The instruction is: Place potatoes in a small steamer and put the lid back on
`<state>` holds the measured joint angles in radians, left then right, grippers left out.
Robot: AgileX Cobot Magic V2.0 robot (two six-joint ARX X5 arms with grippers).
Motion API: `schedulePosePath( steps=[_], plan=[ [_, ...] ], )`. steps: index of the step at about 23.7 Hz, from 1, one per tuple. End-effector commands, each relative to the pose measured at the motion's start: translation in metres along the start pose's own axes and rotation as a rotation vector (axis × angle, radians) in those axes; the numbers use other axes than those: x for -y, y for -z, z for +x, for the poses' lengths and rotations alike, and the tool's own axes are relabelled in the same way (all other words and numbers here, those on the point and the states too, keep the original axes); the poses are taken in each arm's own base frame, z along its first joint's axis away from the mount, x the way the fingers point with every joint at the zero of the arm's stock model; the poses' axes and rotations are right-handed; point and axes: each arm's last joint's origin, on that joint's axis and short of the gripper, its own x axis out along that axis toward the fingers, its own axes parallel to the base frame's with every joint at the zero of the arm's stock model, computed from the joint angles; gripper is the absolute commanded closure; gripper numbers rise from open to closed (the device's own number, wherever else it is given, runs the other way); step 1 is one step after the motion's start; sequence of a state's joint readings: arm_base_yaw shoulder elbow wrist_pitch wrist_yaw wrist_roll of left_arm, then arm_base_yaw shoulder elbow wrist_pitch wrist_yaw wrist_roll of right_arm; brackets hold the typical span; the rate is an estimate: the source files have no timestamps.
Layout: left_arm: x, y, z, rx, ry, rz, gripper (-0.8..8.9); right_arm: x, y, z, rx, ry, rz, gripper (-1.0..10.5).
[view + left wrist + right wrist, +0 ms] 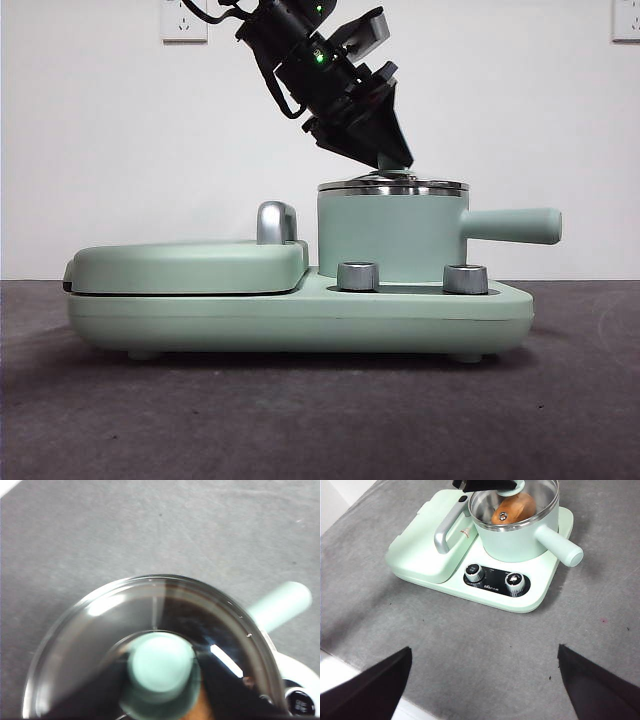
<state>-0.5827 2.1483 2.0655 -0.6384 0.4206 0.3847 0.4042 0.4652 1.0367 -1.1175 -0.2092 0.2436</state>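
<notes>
The mint green small steamer [390,235] stands on the right half of the cooker base, its long handle [510,225] pointing right. The glass lid [392,185] lies level on the steamer's steel rim. My left gripper [395,158] comes down from the upper left and is opening around the lid's green knob [160,662]. The orange-brown potato [515,507] lies inside the steamer, seen through the glass. My right gripper [485,680] is open and empty, high above the grey table in front of the cooker.
The flat green griddle cover [190,265] with its chrome handle [277,222] is closed, left of the steamer. Two steel dials [358,276] [465,278] sit on the base front [300,315]. Grey table all round.
</notes>
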Motion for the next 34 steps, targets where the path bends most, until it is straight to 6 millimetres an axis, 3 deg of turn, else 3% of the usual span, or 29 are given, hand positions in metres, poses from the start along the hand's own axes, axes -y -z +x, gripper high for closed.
schedulePosePath(
  steps=[1,2,6,13,18,26,34],
  plan=[
    [-0.005,-0.004,-0.001,0.022,-0.007,-0.079,2.85,-0.001,-0.002,-0.001,0.012,-0.008,0.005,5.0],
    [-0.006,-0.006,-0.009,0.029,-0.014,-0.118,2.41,-0.001,-0.002,-0.001,0.011,-0.008,0.005,5.0],
    [0.002,-0.016,-0.051,0.002,-0.018,-0.207,2.48,-0.001,-0.003,-0.001,0.017,-0.008,0.004,5.0],
    [0.024,0.002,-0.123,-0.271,0.026,-0.440,2.53,-0.001,-0.003,-0.001,0.021,-0.009,0.003,5.0],
    [0.036,0.004,-0.181,-0.219,-0.028,-0.476,2.55,-0.001,-0.003,-0.001,0.020,-0.009,0.003,5.0],
    [0.079,0.033,-0.230,-0.149,-0.060,-0.492,2.55,-0.001,-0.004,-0.001,0.027,-0.008,0.002,5.0],
    [0.145,0.086,-0.263,-0.015,0.029,-0.437,2.55,-0.003,-0.009,-0.001,0.077,-0.021,-0.009,5.0]
  ],
)
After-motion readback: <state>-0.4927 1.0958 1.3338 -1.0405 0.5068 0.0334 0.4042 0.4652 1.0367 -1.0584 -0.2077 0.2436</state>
